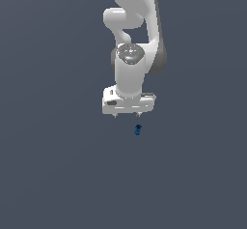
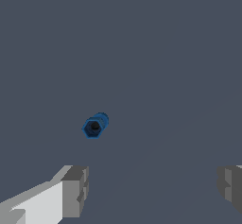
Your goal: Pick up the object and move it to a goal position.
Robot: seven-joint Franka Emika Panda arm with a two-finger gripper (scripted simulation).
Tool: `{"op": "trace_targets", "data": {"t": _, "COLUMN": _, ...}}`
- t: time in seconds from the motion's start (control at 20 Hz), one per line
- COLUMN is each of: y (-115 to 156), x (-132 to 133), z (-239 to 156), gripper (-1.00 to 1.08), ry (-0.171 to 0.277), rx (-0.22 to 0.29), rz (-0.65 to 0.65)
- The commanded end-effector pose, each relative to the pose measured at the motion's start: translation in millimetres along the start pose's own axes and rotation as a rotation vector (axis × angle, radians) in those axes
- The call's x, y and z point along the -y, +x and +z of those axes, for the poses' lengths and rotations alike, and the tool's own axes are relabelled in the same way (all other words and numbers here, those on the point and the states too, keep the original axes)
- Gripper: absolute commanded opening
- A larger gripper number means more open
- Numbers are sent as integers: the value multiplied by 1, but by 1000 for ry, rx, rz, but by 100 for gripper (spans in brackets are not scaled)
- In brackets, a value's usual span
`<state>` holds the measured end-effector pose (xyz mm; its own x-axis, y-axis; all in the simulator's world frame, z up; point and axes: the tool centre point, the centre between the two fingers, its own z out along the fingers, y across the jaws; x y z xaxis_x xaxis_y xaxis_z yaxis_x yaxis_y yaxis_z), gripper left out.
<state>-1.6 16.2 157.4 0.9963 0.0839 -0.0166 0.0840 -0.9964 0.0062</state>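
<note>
The object (image 1: pixel 138 129) is a tiny dark-blue elongated item with a darker top part, on the grey floor just below the white arm's hand in the exterior view. In the wrist view the object (image 2: pixel 95 126) shows end-on, with a dark hollow face. My gripper (image 1: pixel 127 114) hangs above and slightly to the exterior view's left of it, apart from it. The jaws stand wide open and empty; two grey fingertips (image 2: pixel 75 190) show in the wrist view with the gripper's gap (image 2: pixel 153 187) between them. The object lies outside that gap.
The white arm (image 1: pixel 132 39) rises behind the gripper. A plain grey floor (image 1: pixel 58 175) fills the view all around. No goal marker shows.
</note>
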Motion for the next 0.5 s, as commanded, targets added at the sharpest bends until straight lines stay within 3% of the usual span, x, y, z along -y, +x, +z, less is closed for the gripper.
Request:
{"op": "trace_targets", "data": {"t": 0.0, "y": 0, "x": 4, "z": 1, "gripper": 100, "ry": 5, "rx": 2, "rz": -11}}
{"op": "trace_targets", "data": {"t": 0.45, "y": 2, "x": 10, "z": 9, "gripper": 100, "ry": 3, "rx": 0, "rz": -43}}
